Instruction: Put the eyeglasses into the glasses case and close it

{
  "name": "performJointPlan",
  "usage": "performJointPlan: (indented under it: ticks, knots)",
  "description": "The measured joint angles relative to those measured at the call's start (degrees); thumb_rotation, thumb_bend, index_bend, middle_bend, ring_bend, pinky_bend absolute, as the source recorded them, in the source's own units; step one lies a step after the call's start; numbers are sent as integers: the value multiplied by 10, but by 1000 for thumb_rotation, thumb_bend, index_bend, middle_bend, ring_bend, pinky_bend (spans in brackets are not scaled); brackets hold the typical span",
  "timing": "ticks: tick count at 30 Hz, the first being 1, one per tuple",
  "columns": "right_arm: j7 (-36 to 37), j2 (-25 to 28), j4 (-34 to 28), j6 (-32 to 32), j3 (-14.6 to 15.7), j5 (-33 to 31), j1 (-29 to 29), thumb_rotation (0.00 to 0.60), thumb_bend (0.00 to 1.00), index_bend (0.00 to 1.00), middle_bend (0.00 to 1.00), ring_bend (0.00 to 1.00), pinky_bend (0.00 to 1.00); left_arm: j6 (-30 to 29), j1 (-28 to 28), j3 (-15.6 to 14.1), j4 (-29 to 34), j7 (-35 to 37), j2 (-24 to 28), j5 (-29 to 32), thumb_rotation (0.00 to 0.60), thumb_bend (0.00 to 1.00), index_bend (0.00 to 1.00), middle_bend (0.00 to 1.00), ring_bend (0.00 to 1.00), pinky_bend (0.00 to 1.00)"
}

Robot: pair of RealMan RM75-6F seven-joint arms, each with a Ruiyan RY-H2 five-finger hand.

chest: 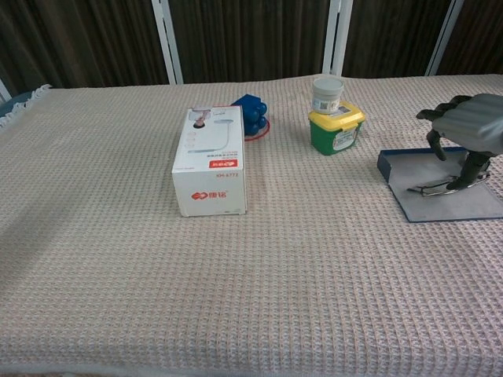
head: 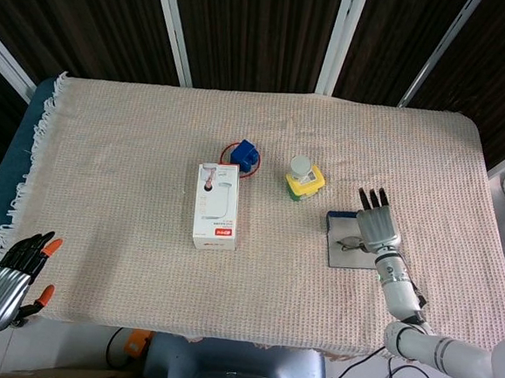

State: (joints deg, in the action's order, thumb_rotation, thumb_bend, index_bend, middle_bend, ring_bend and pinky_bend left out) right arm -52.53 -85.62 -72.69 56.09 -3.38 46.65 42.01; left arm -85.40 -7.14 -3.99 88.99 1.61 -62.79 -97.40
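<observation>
The glasses case [head: 345, 256] lies open and flat at the right of the table, blue at the rim with a grey inside [chest: 460, 206]. Thin-framed eyeglasses [chest: 435, 189] rest on the grey inside, also seen from the head view [head: 351, 243]. My right hand [chest: 469, 129] hovers over the case's far right part, fingers pointing forward, and its open fingers have let go of the glasses. From above the right hand [head: 375, 227] covers most of the case's right half. My left hand [head: 8, 277] hangs off the table's near left corner, holding nothing, fingers apart.
A white and red carton [chest: 209, 160] lies at mid-table. Behind it is a blue object on a red disc [chest: 251, 113]. A green tub with a yellow lid and a white jar on top [chest: 335, 122] stands just left of the case.
</observation>
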Motion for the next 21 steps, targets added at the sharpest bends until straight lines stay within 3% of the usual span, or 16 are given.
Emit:
performJointPlan:
  ticks: [21]
  knots:
    - [15, 15, -16, 13, 6, 49, -2, 600, 109, 312, 0, 0, 16, 7, -3, 2, 1, -2, -1, 5, 600, 391, 0, 0, 0, 126]
